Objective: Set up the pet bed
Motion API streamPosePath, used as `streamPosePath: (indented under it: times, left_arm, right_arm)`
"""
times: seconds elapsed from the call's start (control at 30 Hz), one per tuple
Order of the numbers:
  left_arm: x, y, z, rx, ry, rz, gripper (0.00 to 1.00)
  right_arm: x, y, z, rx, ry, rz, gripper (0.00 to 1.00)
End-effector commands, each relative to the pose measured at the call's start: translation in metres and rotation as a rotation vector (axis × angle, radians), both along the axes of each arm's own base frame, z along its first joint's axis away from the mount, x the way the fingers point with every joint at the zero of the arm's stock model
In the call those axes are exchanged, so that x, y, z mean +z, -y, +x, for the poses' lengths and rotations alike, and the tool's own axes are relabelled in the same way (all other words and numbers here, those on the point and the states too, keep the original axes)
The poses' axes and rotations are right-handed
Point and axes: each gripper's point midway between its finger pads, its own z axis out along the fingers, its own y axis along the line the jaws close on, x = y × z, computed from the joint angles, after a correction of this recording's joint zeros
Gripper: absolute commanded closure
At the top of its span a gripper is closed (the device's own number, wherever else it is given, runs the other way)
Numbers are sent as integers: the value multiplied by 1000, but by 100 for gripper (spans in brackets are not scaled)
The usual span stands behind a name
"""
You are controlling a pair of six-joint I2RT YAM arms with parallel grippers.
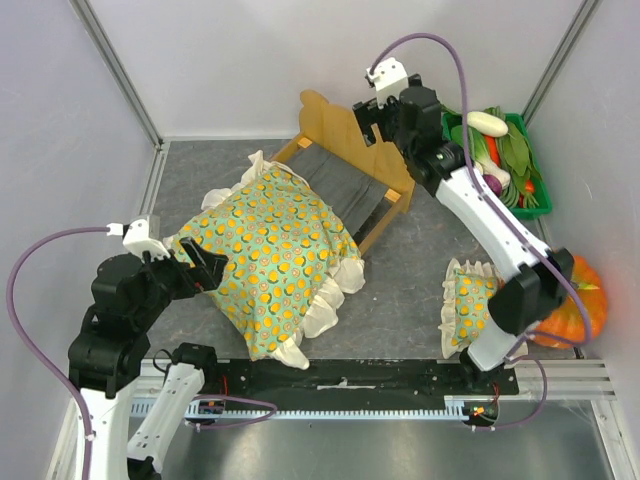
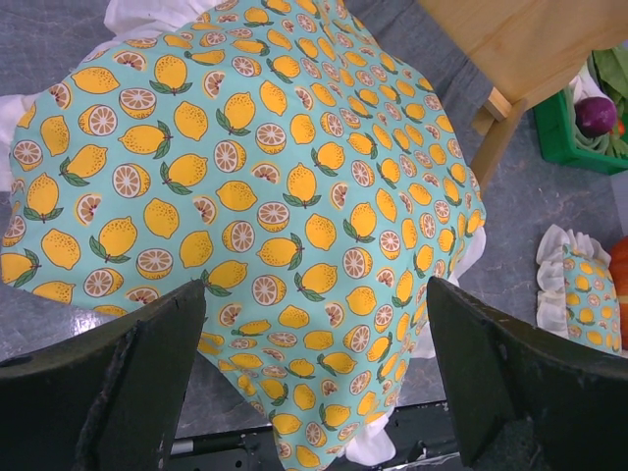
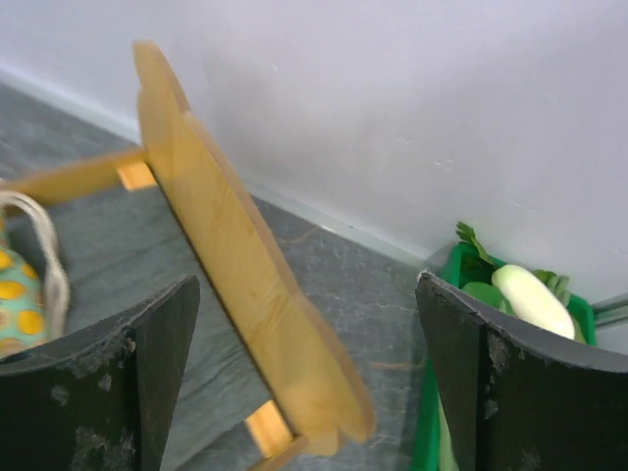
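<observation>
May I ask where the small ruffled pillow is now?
In the top view the pillow lies at the near right of the table, just left of the pumpkin and apart from the pet bed.

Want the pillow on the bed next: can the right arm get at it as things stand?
Probably, though awkwardly. The right claw stands open at the pet bed headboard, holding nothing, but the pillow lies close to that arm's base, partly under its elbow.

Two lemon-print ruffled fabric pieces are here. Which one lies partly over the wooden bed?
The large blanket, draped over the foot of the pet bed; the small pillow lies apart from it.
</observation>
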Motion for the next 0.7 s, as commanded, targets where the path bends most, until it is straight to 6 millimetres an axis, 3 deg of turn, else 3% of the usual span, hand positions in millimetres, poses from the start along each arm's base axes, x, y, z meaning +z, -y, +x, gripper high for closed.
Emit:
streamPosePath:
  times: [0.0, 0.03, 0.1, 0.23, 0.4, 0.67]
  left_arm:
    - [16, 4, -12, -23, 53, -37, 0]
    - [16, 2, -13, -14, 54, -31, 0]
    - [15, 0, -14, -9, 56, -17, 0]
    - [14, -7, -12, 25, 44, 10, 0]
    - [16, -11, -12, 38, 54, 26, 0]
    - [14, -12, -12, 41, 45, 29, 0]
  right_arm:
    - [-20, 16, 35, 73, -68, -185, 2]
    - [-35, 10, 46, 121, -92, -185, 2]
    - [-27, 18, 59, 88, -67, -202, 2]
    - [-52, 11, 80, 156, -97, -240, 2]
    - [-77, -8, 79, 276, -144, -219, 2]
    - [-110, -14, 83, 289, -224, -170, 5]
